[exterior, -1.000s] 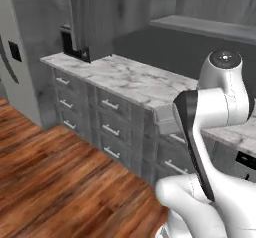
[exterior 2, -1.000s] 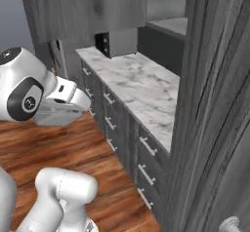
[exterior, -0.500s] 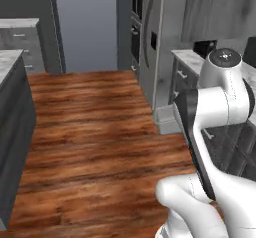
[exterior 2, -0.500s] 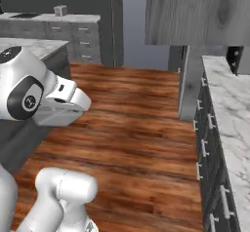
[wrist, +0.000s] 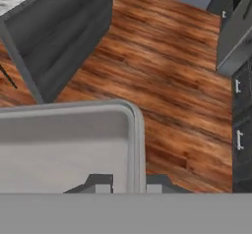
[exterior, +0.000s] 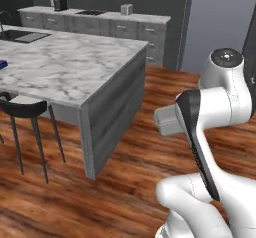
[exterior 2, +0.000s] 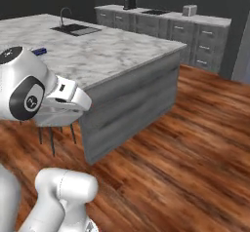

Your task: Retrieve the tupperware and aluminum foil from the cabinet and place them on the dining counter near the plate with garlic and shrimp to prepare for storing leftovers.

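Over the wood floor (wrist: 162,66), short of the counter (exterior: 70,67), the gripper (wrist: 128,183) pinches only the tupperware (wrist: 64,144) rim, so a jolt while driving could drop it.

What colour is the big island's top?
White marble top with grey veins, clearest in the left base view.

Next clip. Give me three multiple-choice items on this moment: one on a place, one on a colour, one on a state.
1. Where is the black sink?
A. inset in the dining counter
B. on the floor
C. in the back worktop

2. What colour is the small box lying on the dining counter?
A. red
B. blue
C. yellow

3. The hand is:
A. open, empty
B. shut on the tupperware
C. shut on a plate

Answers: 1 A, it sits in the marble top. 2 B, blue in both base views. 3 B, fingertips straddle its rim in the hand view.
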Robot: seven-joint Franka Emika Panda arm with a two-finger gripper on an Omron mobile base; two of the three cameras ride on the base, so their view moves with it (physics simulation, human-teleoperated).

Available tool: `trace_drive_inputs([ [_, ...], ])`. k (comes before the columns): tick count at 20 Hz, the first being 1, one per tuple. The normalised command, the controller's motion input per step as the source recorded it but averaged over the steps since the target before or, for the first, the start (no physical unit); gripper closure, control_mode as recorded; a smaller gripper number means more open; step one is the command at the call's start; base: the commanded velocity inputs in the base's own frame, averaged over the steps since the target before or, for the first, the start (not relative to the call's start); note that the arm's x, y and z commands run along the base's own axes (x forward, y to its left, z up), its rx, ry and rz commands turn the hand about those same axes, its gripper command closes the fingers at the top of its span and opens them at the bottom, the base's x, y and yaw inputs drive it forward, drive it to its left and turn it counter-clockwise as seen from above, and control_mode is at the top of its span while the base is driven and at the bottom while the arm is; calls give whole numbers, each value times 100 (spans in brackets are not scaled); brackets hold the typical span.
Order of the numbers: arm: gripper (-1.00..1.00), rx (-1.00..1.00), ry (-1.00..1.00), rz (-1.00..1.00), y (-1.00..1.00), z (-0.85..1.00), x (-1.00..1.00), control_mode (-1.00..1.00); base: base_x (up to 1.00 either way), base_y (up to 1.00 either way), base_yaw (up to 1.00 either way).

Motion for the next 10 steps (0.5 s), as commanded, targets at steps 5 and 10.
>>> trace_drive_inputs([
  [5,100,0,0,0,0,0,0,100,61,100,45],
  [10,100,0,0,0,0,0,0,100,97,100,5],
])
